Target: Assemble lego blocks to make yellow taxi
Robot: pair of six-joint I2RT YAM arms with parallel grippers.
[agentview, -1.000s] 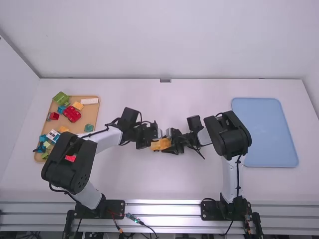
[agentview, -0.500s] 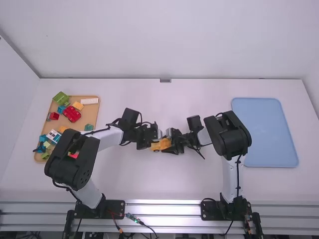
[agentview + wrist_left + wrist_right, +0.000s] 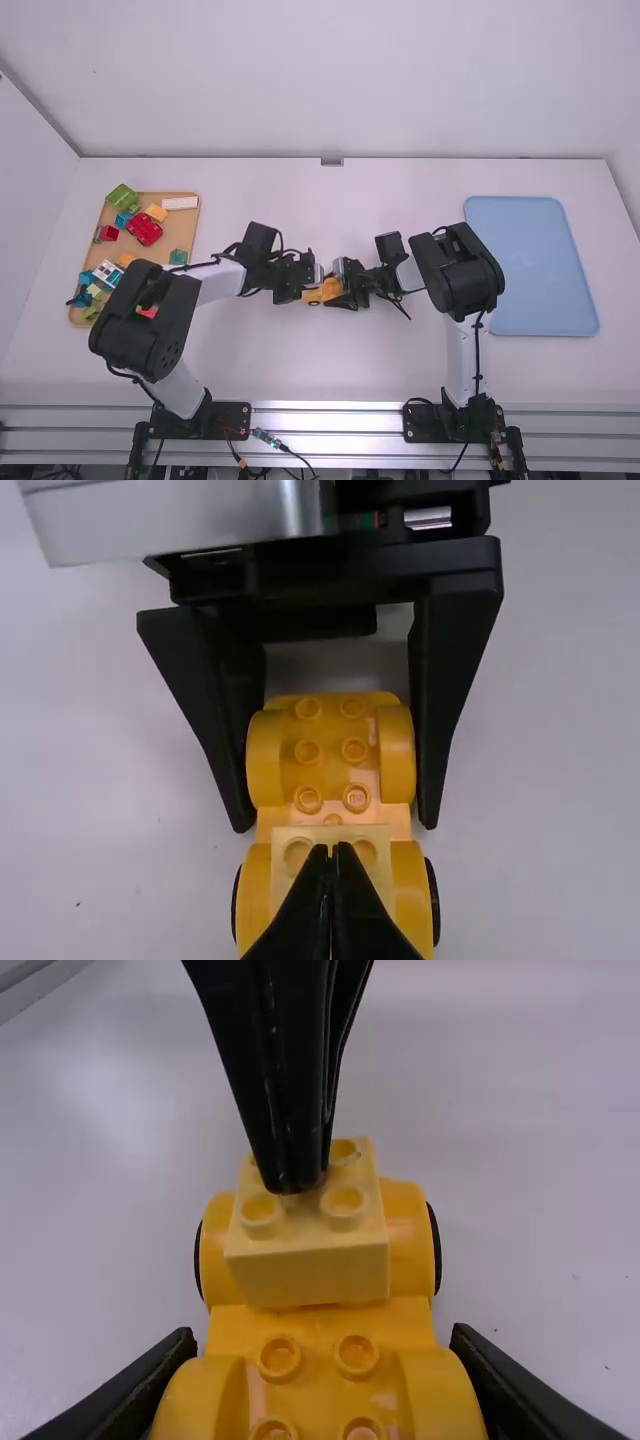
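In the high view the left gripper (image 3: 303, 284) is over the left part of the yellow car (image 3: 330, 290), and the right gripper (image 3: 341, 284) is at its right part. The left wrist view has the left gripper (image 3: 333, 852) shut, its tips over a pale yellow brick (image 3: 372, 835) on one end of the car (image 3: 330, 750). In the right wrist view those shut tips meet the studded top of the pale yellow brick (image 3: 310, 1270). The right gripper (image 3: 322, 1345) is closed around the sides of the car body (image 3: 320, 1335).
At the left stands a brown tray (image 3: 155, 247) with a red piece (image 3: 144, 229), a green block (image 3: 122, 197) and several other blocks. A blue tray (image 3: 530, 265) lies at the right.
The left arm's elbow has shifted slightly right and up, and its wrist sits a touch lower in the high view. The right arm and the car look unmoved.
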